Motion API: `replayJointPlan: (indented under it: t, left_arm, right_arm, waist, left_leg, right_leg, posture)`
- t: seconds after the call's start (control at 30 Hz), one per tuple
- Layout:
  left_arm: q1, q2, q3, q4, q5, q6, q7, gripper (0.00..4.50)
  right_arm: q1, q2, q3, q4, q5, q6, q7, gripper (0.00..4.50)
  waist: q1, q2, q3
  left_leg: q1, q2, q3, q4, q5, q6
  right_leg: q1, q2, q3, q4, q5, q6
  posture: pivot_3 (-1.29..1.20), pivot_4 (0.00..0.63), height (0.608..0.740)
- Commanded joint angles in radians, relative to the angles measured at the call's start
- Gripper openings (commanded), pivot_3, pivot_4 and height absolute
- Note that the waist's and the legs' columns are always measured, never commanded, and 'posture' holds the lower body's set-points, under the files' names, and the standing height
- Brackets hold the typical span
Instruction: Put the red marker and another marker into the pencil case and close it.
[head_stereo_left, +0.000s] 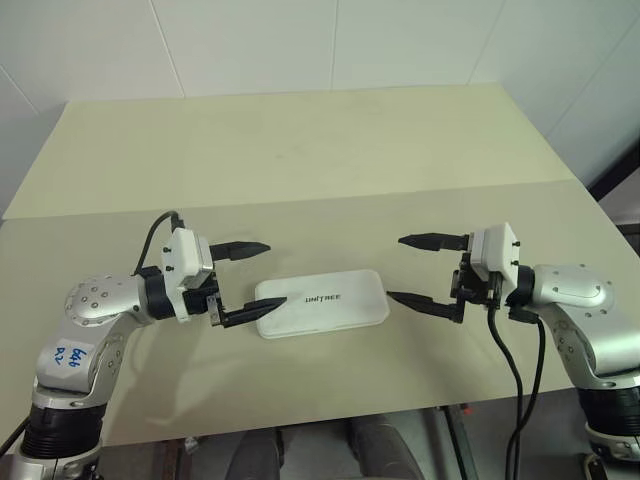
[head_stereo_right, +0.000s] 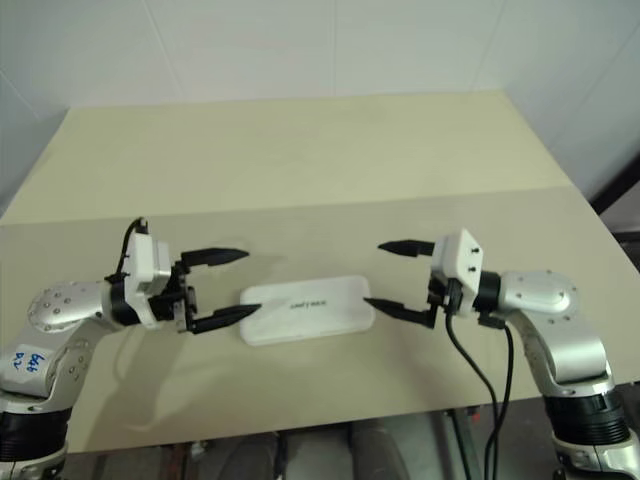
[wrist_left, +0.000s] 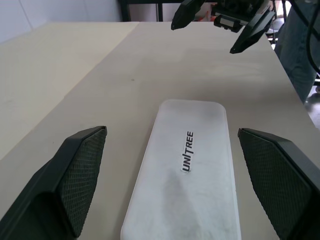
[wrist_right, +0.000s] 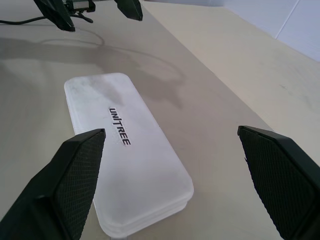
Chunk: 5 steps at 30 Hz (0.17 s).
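The white pencil case (head_stereo_left: 320, 303) lies flat on the beige table with its lid down and "UNITREE" facing up. My left gripper (head_stereo_left: 277, 273) hovers at its left end, fingers wide open, nothing between them. My right gripper (head_stereo_left: 394, 268) hovers just off its right end, also wide open and empty. Both point level toward the case from opposite sides, and neither touches it. The left wrist view looks along the case (wrist_left: 200, 130) to the right gripper (wrist_left: 203, 39) beyond. The red marker and the other marker are hidden from view.
The table's front edge (head_stereo_left: 300, 425) runs close below the case. A seam (head_stereo_left: 300, 197) crosses the tabletop behind it, with bare surface reaching back to the white tiled wall (head_stereo_left: 300, 40). Black cables (head_stereo_left: 515, 380) hang from my right wrist.
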Motion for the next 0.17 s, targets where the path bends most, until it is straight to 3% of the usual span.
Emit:
replayJointPlan:
  t: [0.03, 0.17]
  left_arm:
    - [0.015, 0.018, 0.016, -0.029, -0.028, -0.013, -0.006, 4.48]
    - [0.015, 0.016, 0.02, -0.036, -0.026, -0.005, 0.021, 4.48]
  right_arm:
    - [0.001, -0.012, -0.038, -0.004, 0.016, -0.026, 0.008, 4.5]
    - [-0.02, 0.002, -0.024, 0.024, 0.005, -0.04, 0.001, 4.5]
  waist:
    - [-0.001, 0.0, 0.0]
    - [-0.002, 0.0, 0.0]
  left_leg:
    - [0.0, 0.0, 0.0, 0.0, 0.0, 0.0]
    - [0.0, 0.0, 0.0, 0.0, 0.0, 0.0]
  right_leg:
    - [0.0, 0.0, 0.0, 0.0, 0.0, 0.0]
    - [0.0, 0.0, 0.0, 0.0, 0.0, 0.0]
  posture:
    - [0.0, 0.15, 0.74]
    - [0.0, 0.15, 0.74]
